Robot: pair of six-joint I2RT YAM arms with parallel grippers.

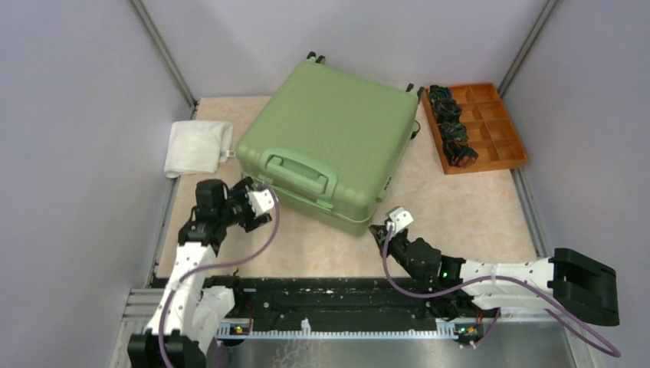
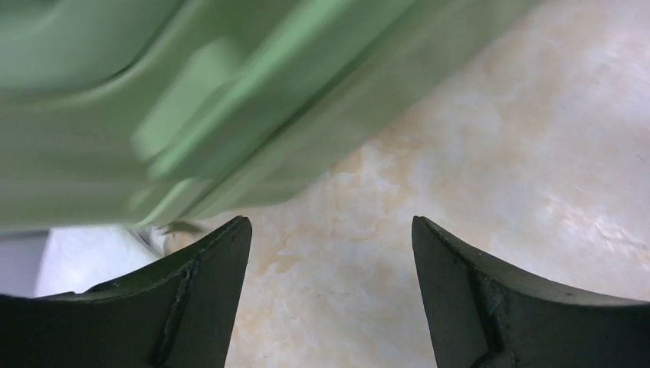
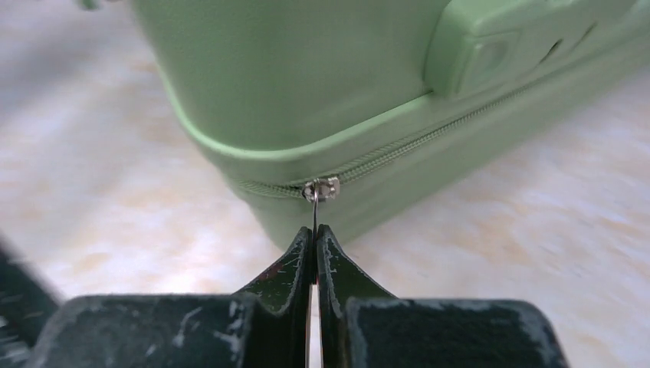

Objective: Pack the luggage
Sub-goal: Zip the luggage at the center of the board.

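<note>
From the overhead camera I see the luggage (image 1: 329, 138) lying flat and closed on the table (image 1: 475, 215), slightly left of centre towards the back, its ribbed green shell up and a handle facing the arms, so nothing inside it shows. At the back right, close beside it, sits the orange tray (image 1: 502, 126); its left column of compartments holds a row of dark, tangled items (image 1: 451, 126) that I cannot identify, and the other compartments show bare orange floor. A folded white cloth (image 1: 198, 146) lies just beside the case on its left. My right gripper (image 3: 315, 230) is down at the near right corner of the case, its fingers pinched together on the thin metal zip pull (image 3: 320, 189), which sits on the zip line running round the shell. My left gripper (image 2: 329, 230) is by the near left corner, fingers spread wide with only tabletop between them, the green shell just beyond
</note>
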